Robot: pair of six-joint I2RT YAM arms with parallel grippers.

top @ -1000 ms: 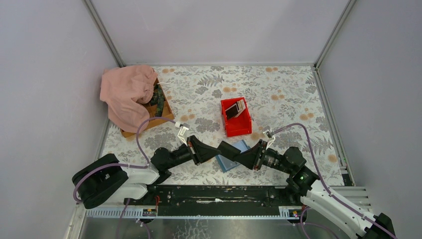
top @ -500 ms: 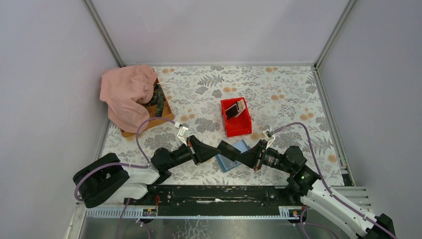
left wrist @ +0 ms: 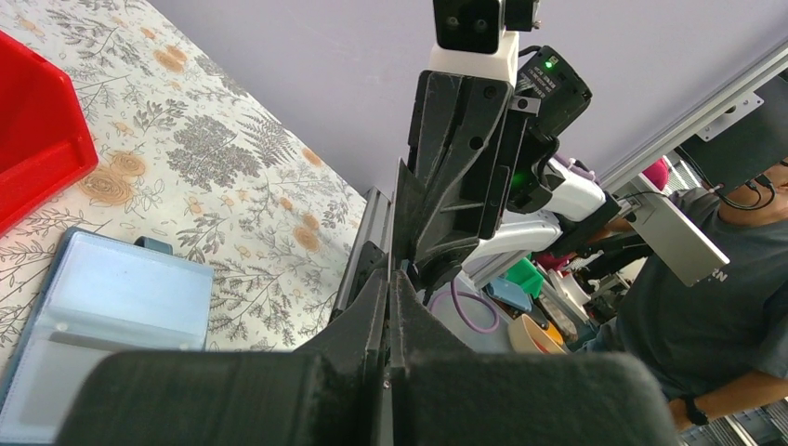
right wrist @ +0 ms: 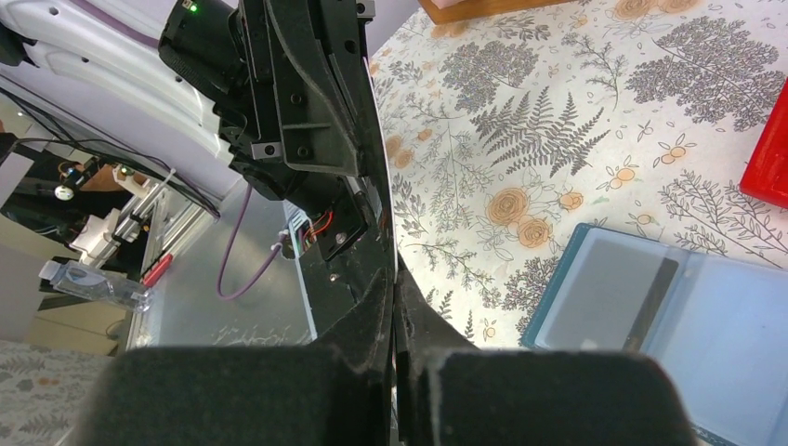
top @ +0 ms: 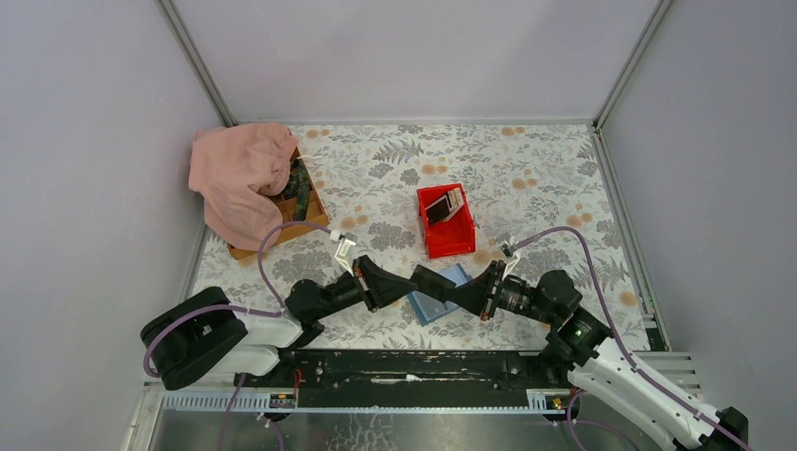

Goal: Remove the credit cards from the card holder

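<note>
The blue card holder (top: 428,308) lies open on the floral table, below both gripper tips. It shows again in the left wrist view (left wrist: 102,325) and the right wrist view (right wrist: 706,325), where a dark strip sits in one pocket. My left gripper (top: 434,284) and right gripper (top: 453,294) meet tip to tip above it. Between them runs one of the credit cards (right wrist: 384,200), seen from above as a dark rectangle and edge-on in the wrist views as a thin pale line. Both grippers (left wrist: 390,279) (right wrist: 394,288) are shut on it. Other cards (top: 446,205) stand in the red bin (top: 449,240).
A pink cloth (top: 240,178) drapes over a wooden box (top: 305,211) at the far left. The red bin's corner (left wrist: 37,139) sits just beyond the holder. Grey walls close in three sides, and the arms' mounting rail (top: 414,362) runs along the near edge.
The right gripper's jaws have closed where the two tips meet. Both arms have stayed almost in place over the holder.
</note>
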